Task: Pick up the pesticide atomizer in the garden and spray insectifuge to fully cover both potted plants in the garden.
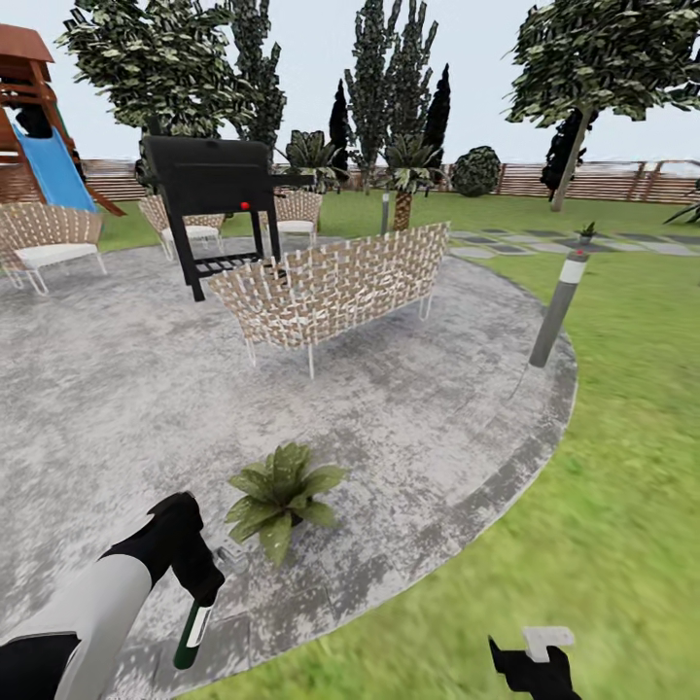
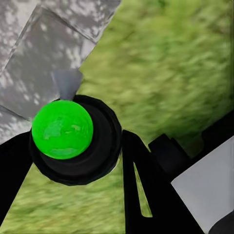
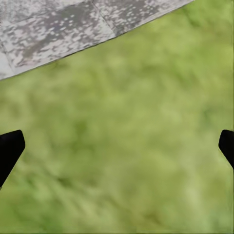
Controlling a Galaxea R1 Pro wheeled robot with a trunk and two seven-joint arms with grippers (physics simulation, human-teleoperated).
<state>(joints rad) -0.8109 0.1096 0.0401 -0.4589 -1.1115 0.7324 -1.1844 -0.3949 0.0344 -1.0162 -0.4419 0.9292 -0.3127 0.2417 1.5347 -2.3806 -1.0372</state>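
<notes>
We have the left tool (image 1: pixel 199 583) clamped on the atomizer (image 1: pixel 192 630), bottle hanging below it, plant (image 1: pixel 280 496) just ahead for spraying. Right tool (image 3: pixel 117 146) spread, idle over grass.

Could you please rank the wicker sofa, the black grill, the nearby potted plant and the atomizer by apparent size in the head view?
1. wicker sofa
2. black grill, farther off, so unsure
3. potted plant
4. atomizer
</notes>
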